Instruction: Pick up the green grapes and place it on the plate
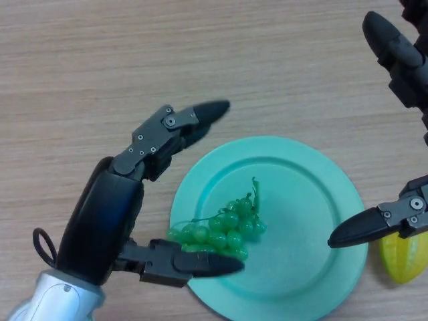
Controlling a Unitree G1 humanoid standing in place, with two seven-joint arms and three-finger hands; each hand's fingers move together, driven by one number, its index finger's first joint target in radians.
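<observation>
The green grapes [224, 227] lie on the left half of a teal plate [301, 200] in the head view. My left hand [110, 214] is open at the plate's left edge, its fingers [194, 120] stretched above the rim and its thumb [200, 265] just below the grapes, close to them but not closed on them. My right hand [401, 60] shows at the right edge, open, with one fingertip [354, 231] over the plate's right rim.
A yellow star fruit [404, 257] lies just right of the plate, under my right hand. All of it rests on a light wooden table [100, 67].
</observation>
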